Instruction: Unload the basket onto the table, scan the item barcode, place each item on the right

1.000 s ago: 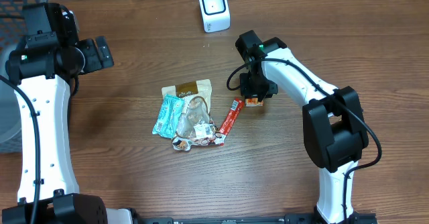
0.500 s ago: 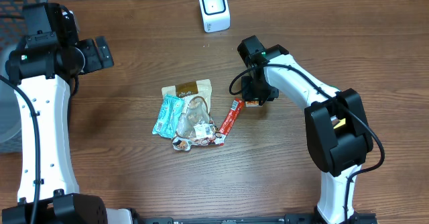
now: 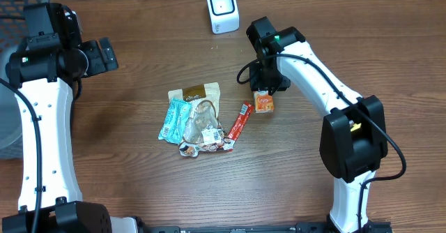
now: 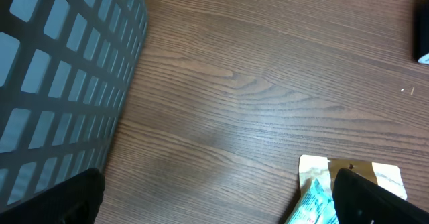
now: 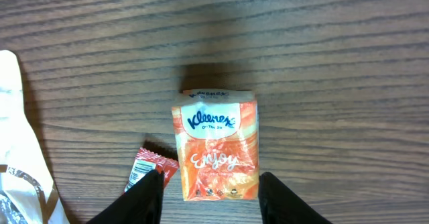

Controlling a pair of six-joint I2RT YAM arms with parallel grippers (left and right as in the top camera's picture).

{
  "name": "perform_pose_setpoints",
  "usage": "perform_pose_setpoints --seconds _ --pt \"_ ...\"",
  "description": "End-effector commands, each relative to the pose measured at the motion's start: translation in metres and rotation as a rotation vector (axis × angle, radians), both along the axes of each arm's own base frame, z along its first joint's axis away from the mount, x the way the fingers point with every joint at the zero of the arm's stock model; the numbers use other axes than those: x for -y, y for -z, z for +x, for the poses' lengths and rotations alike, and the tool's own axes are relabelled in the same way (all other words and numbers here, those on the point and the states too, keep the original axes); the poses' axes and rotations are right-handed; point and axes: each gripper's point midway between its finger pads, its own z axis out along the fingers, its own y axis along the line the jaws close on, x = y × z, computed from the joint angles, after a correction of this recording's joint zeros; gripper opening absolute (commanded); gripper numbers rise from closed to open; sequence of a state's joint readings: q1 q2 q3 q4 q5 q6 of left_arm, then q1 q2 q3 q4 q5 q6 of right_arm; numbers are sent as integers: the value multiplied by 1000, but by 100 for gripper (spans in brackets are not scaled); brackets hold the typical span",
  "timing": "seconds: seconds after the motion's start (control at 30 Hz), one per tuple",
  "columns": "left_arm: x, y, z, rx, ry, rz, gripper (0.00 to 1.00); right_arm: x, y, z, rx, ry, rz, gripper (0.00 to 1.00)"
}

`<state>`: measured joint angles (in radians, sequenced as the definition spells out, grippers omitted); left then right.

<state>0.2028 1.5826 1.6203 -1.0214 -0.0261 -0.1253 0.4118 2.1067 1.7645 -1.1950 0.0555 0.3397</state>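
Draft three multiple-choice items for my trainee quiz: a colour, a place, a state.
1. The box-shaped plastic scanner is: A white; B blue; C green.
2. The orange Kleenex tissue pack lies: A on the scanner; B on the wooden table beside the red stick packet; C propped against the scanner.
3. The right gripper is: A shut on the pack; B open above the pack; C shut, empty.
Key: 1 A: its casing shows white. 2 B: it lies flat on the wood. 3 B: its fingers stand apart either side of it.
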Motion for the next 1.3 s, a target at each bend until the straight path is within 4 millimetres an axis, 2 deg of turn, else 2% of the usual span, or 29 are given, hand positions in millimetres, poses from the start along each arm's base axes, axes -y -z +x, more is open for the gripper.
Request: perform_pose_setpoints --seconds 0.0,0.2,0.57,0.73,0.77,0.93,1.1,1.17,1.27 --pt "4 -2 3 9 1 -13 100 1 1 3 3 11 6 46" --pt "4 -2 3 9 1 -13 100 2 17 1 3 11 7 41" --pt "4 -2 3 9 1 -12 100 2 60 0 42 10 23 41" --pt "4 -2 3 9 1 -12 100 5 78 -7 43 10 24 34" --pt "4 -2 3 9 1 -12 100 5 78 -7 42 10 23 34" --pt "4 -2 3 9 1 -12 100 2 65 0 53 -6 27 51" --pt "4 -2 3 9 1 -12 100 -2 28 12 58 -21 26 54" --pt "4 -2 3 9 1 -12 100 -1 15 10 42 -20 20 54" --pt "4 -2 3 9 1 -12 100 2 8 -1 -7 -17 5 55"
